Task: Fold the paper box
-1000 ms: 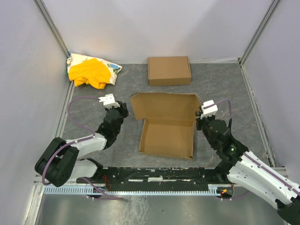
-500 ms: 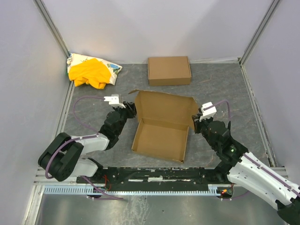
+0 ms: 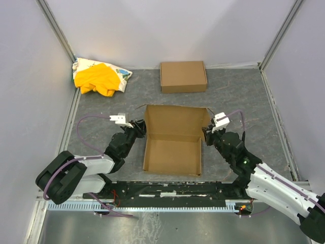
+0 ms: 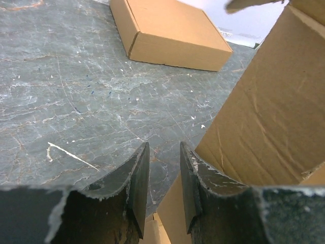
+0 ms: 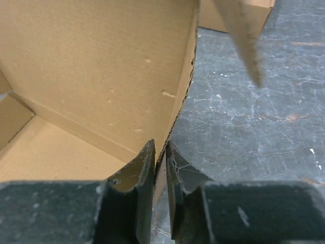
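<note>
The paper box [image 3: 172,152] lies between the arms as a shallow brown tray, its lid [image 3: 175,119] standing up at the far side. My left gripper [image 3: 140,125] sits at the tray's back left corner. In the left wrist view it [image 4: 165,148] is open, with bare table showing between the fingers and the box's wall [image 4: 264,112] just outside the right finger. My right gripper [image 3: 206,133] is at the back right corner. In the right wrist view it [image 5: 160,145] is shut on the upright edge of the box's right wall [image 5: 179,109].
A second flat brown cardboard box [image 3: 183,76] lies closed at the back of the table and also shows in the left wrist view [image 4: 172,30]. A yellow cloth bundle [image 3: 99,79] lies in the back left corner. White walls enclose the grey mat [image 3: 238,101].
The box has slid left and squared up, and its lid has swung more upright. The left gripper moved in to the box's back left corner. The right gripper followed the right wall leftward.
</note>
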